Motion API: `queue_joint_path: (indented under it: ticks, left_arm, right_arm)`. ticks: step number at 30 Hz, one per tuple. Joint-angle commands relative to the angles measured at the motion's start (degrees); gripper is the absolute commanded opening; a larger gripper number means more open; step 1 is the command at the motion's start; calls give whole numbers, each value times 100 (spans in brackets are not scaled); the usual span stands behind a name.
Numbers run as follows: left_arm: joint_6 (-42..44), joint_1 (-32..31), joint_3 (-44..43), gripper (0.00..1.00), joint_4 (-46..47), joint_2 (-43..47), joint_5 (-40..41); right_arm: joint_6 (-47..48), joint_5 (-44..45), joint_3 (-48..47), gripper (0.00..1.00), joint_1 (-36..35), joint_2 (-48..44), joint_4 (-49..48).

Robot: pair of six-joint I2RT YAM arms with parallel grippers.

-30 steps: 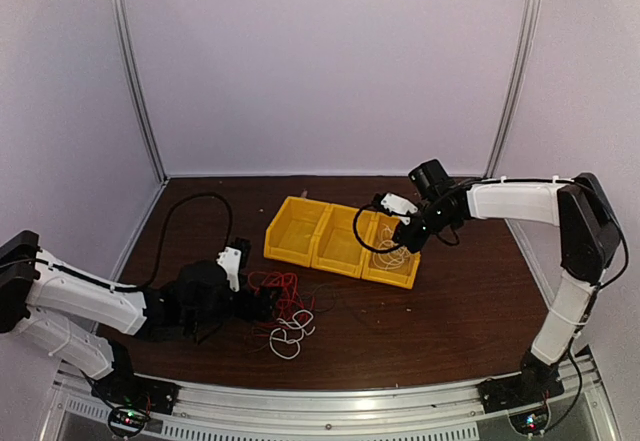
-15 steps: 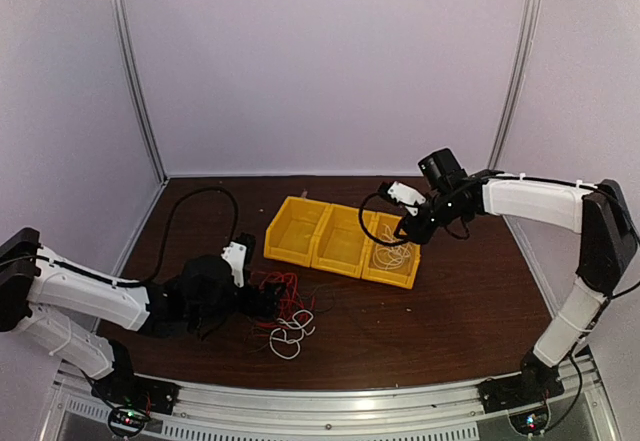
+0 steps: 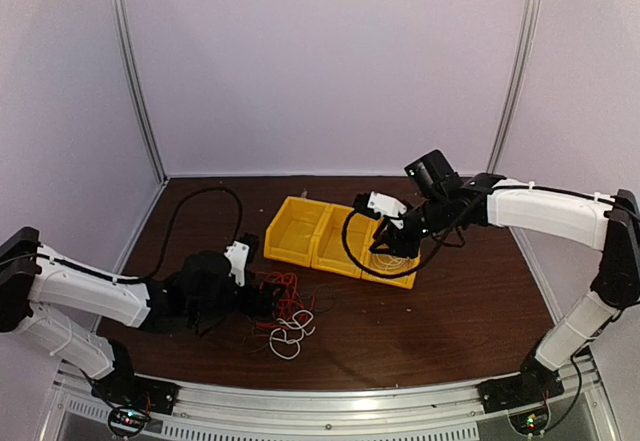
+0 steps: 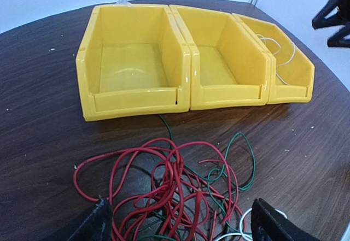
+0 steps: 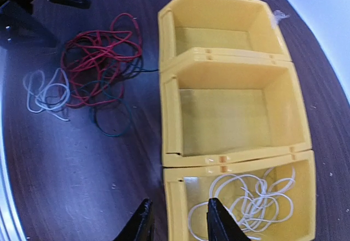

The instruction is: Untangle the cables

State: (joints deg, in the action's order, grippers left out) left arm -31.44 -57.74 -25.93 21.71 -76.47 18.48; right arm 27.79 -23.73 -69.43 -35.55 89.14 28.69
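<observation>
A mixed clump of cables (image 3: 283,306) lies on the dark table in front of three yellow bins. It holds red cable (image 4: 169,186), green cable (image 4: 240,164) and white loops (image 4: 243,227). My left gripper (image 4: 178,219) is open and low, its fingers either side of the clump's near part, holding nothing. More white cable (image 5: 251,200) lies coiled in the right-hand bin (image 5: 175,197). My right gripper (image 5: 178,219) is open and empty, hovering over that bin's front rim. The clump also shows in the right wrist view (image 5: 98,55).
The three yellow bins stand side by side: the left bin (image 4: 131,96) and middle bin (image 4: 224,93) have nothing in them. A thick black arm cable (image 3: 185,211) arches through the air above my left arm. Pale walls enclose the table on three sides.
My right arm has swung left and down, from beyond the right bin to over its front rim. My left gripper has crept right toward the clump.
</observation>
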Motion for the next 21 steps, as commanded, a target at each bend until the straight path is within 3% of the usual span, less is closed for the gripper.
queue_joint_path:
  ticks: [1,4,10,21]
  left_arm:
    - [-139,357,83,84,306,-28,-933]
    - [-300,596,248,82,519,-167,-1256]
    - [-363,631,-43,86,344,-778,-1468]
    - [-508,685,-156,85,284,-1266,-1552]
  right_arm:
    - [392,-564,97,32,-790,147,-246]
    - [770,-564,197,31,-1314,417,-527]
    - [1801,240,-149,35,-2174,1124,-507]
    - [2045,1093,-440,39,-2764,1762,-787]
